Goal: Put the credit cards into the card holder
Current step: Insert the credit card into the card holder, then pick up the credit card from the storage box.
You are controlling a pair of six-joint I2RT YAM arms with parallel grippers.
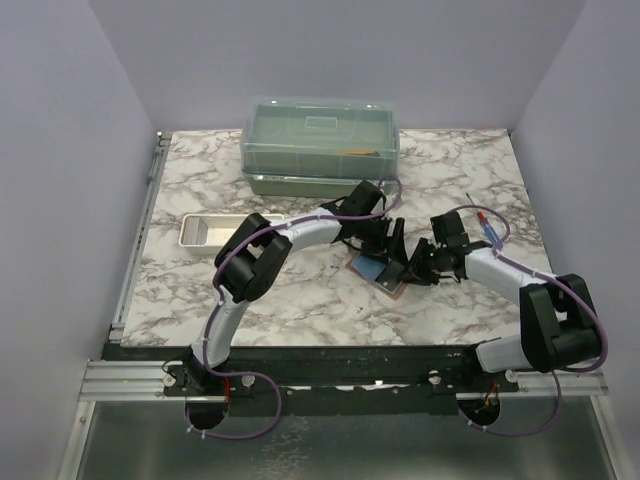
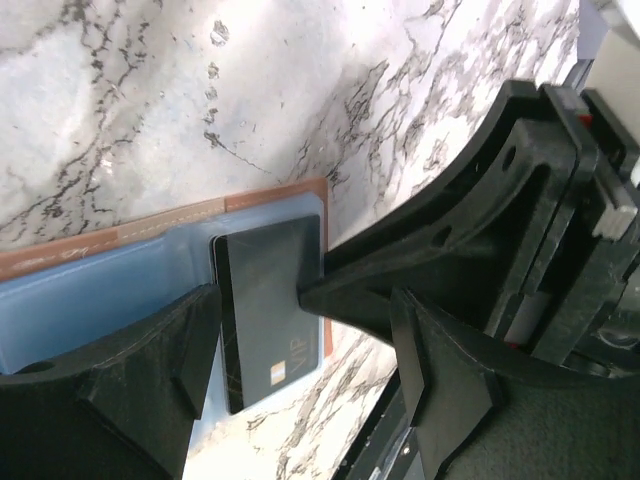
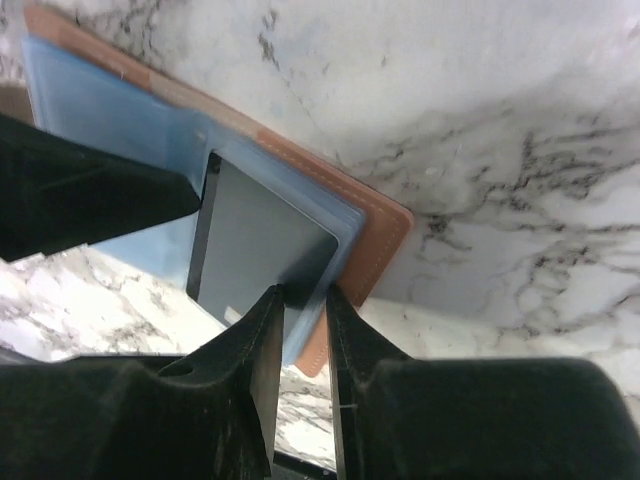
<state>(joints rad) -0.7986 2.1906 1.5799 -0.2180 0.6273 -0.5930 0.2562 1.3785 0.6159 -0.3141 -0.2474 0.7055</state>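
Observation:
The card holder [image 1: 371, 271] lies open on the marble, brown outside [image 3: 382, 226] with bluish pockets [image 2: 90, 290]. A dark credit card [image 2: 265, 310] marked VIP sits partly in a pocket, its grey face [image 3: 260, 250] sticking out. My left gripper [image 2: 300, 340] is open and straddles the card from above [image 1: 387, 246], with nothing pinched. My right gripper [image 3: 300, 295] stands with its jaws narrowly parted. Its tips rest at the card's corner and the pocket edge [image 1: 412, 267]. One right finger [image 2: 400, 250] reaches in and touches the card's side. No other credit cards show.
A translucent green lidded box [image 1: 320, 140] stands at the back. A long white tray [image 1: 205, 231] lies at the left beside my left arm's elbow. A thin red and blue stick [image 1: 490, 228] lies at the right. The table's near edge [image 1: 340, 350] runs by the arm bases.

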